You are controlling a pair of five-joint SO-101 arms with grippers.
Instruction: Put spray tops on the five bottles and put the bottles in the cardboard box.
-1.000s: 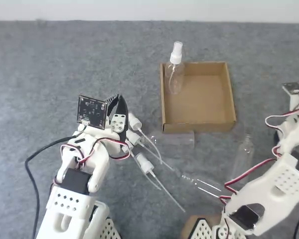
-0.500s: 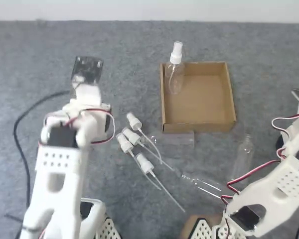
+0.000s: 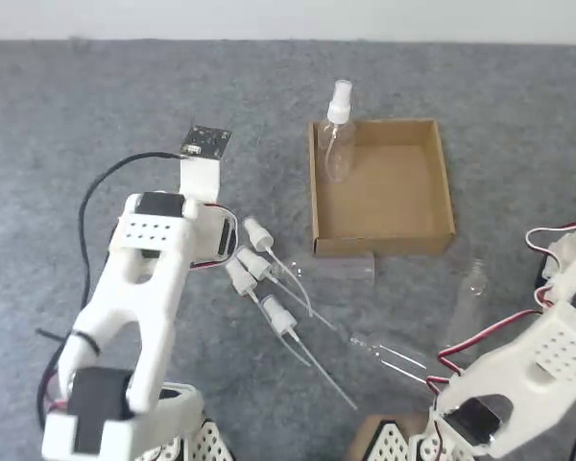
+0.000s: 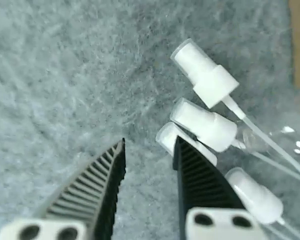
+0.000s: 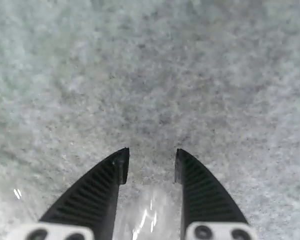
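Since 0.5 s ago left arm (image 3: 144, 279) swung back toward spray tops (image 4: 205, 125); right arm (image 3: 528, 370) shifted slightly. Now left gripper (image 4: 149, 145) moderately wide, holding nothing, over grey surface (image 4: 65, 75). Four spray tops clustered just beside one finger, nearest cap at its tip. Well beyond them: cardboard box (image 3: 394, 192), capped bottle (image 3: 337, 144) leaning in its corner. Far side: right gripper (image 5: 152, 154) moderately wide, clear bottle (image 5: 145, 215) between fingers near base, contact unclear.

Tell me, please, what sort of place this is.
Probably a robot test bench, not a home or factory: two small arms stand at a table covered in grey carpet, with a box and loose spray tops laid out.
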